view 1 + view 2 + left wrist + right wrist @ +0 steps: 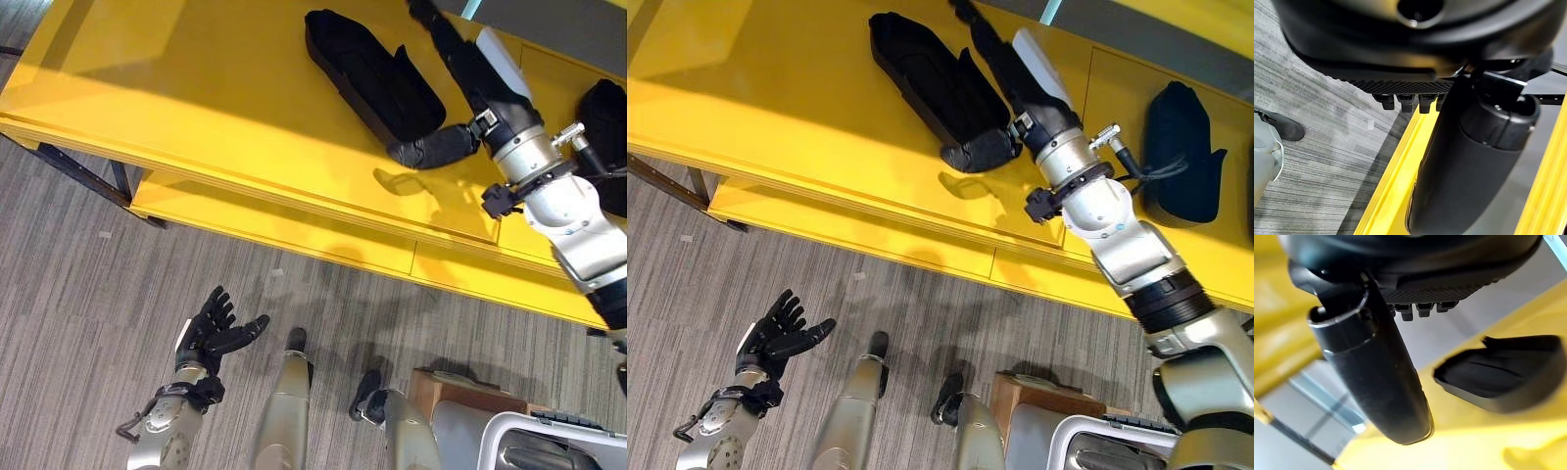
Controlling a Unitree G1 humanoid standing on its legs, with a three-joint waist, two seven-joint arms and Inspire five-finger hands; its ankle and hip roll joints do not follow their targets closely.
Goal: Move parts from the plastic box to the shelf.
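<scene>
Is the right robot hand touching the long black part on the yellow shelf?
Apart. The right wrist view shows bare yellow shelf between the right robot hand and the black part, with the fingers straight and holding nothing.

workshop-like room: yellow shelf [245,117] with black parts [372,83], grey carpet [78,294]

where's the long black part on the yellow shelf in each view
Left eye view: black part top centre, beside the right hand.
Right eye view: same part top centre-left.
Right wrist view: a black part past the thumb, probably the same.
Left wrist view: can't make it out.
Shared landmark: yellow shelf.
</scene>
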